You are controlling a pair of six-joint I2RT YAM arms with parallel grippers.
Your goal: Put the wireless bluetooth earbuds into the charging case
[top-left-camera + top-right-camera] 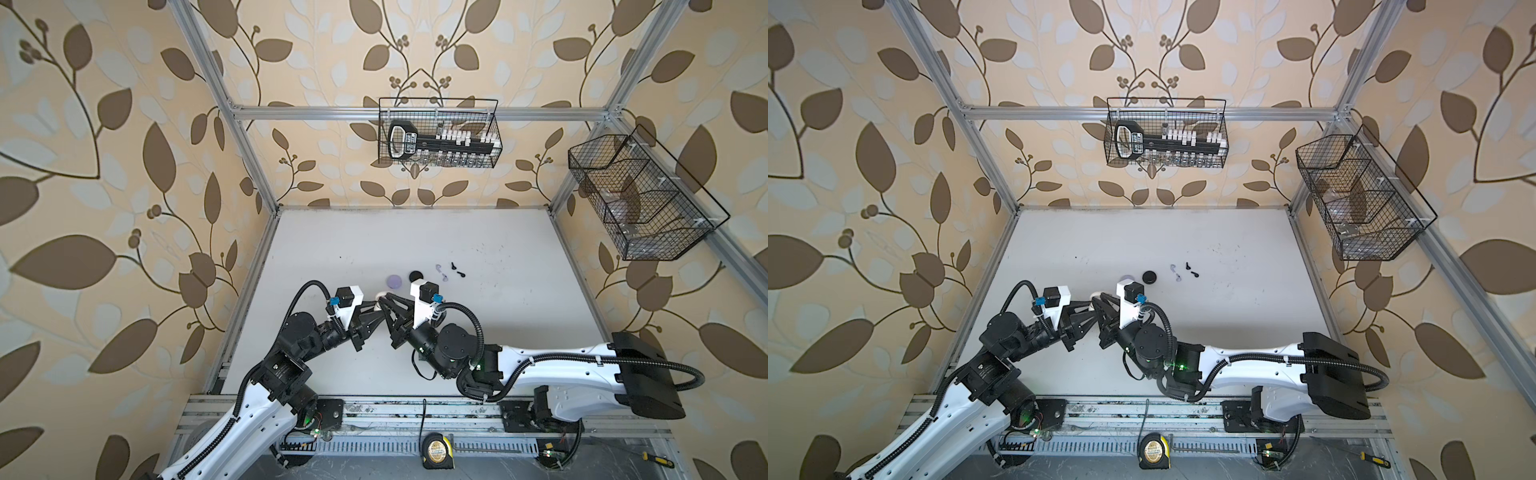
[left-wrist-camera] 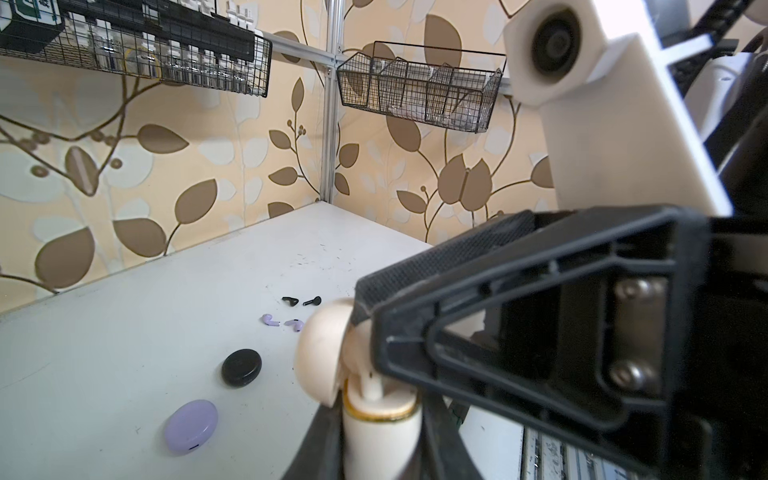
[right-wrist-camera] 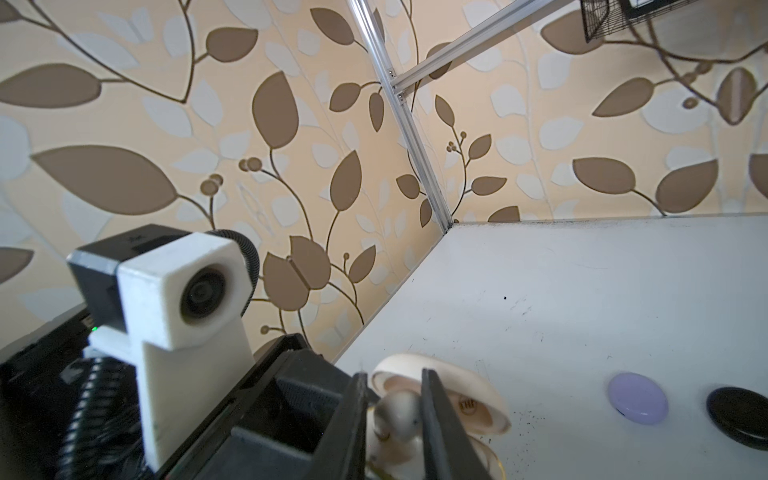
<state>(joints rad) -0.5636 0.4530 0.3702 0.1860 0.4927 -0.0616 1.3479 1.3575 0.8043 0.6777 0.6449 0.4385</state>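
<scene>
- Left claw (image 2: 380, 440) clamped on one open white case (image 2: 320, 353).
- Right claw (image 3: 395, 386), jaws slightly apart, straddled one white earbud (image 3: 397, 411) in it; grip we couldn't tell.
- Table (image 2: 145, 311): two black earbuds (image 2: 290, 301), two lavender earbuds (image 2: 270, 320), one lavender case (image 2: 191, 428), one black case (image 2: 242, 368).

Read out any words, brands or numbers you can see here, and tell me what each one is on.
Nothing reads clearly.
On the white case, inside its lid: small brown print, too blurred to read.
On the tape measure: yellow label, too small.
On the black tool in the basket: white label, too small.
</scene>
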